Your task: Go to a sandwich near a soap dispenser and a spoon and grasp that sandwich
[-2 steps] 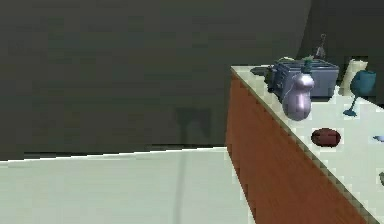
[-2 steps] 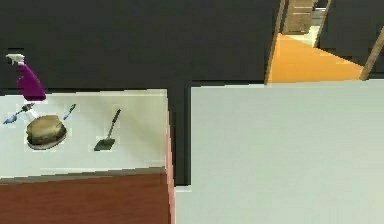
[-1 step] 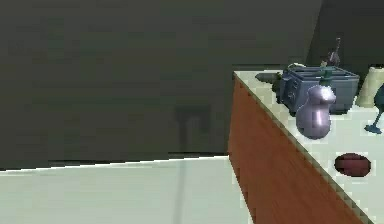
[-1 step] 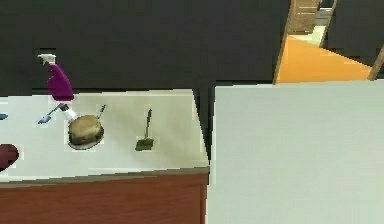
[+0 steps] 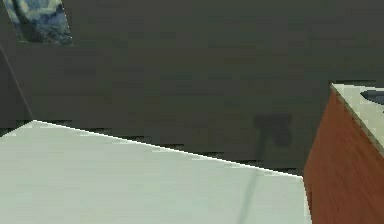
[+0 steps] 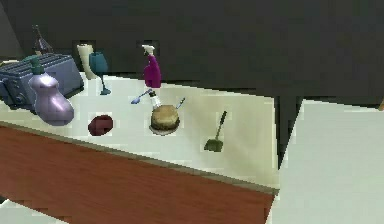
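Observation:
A round tan and brown sandwich (image 6: 164,118) lies on the cream countertop (image 6: 250,150) in the arm side view, near the middle. Just behind it stands a magenta soap dispenser (image 6: 152,68) with a pale nozzle. A small bluish spoon (image 6: 143,96) lies between the two, slightly toward the view's left.
A green-headed spatula (image 6: 216,133) lies right of the sandwich and a dark red round thing (image 6: 100,124) left of it. Farther left stand a purple jug (image 6: 50,98), a toaster (image 6: 35,78), a teal glass (image 6: 101,68). The counter's corner (image 5: 350,160) shows at the forward view's right, with pale floor (image 5: 120,180) and a dark wall ahead.

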Robot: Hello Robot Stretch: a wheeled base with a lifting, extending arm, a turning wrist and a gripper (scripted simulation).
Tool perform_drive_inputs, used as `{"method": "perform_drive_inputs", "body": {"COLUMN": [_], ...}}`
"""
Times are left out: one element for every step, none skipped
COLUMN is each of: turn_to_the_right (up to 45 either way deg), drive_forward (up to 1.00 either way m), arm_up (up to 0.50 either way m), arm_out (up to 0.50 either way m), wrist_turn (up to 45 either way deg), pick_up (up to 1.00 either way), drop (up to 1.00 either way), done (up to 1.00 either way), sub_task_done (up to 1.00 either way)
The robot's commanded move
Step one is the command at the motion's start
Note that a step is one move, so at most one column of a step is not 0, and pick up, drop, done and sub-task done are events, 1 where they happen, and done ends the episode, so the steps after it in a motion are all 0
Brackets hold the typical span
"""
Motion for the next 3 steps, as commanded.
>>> {"method": "perform_drive_inputs", "body": {"turn_to_the_right": [0.0, 0.0, 0.0], "drive_forward": [0.0, 0.0, 0.0], "arm_up": [0.5, 0.38, 0.0], "arm_out": [0.0, 0.0, 0.36], "wrist_turn": [0.0, 0.0, 0.0], "pick_up": [0.0, 0.0, 0.0], "drop": [0.0, 0.0, 0.0], "done": [0.0, 0.0, 0.0], "sub_task_done": [0.0, 0.0, 0.0]}}
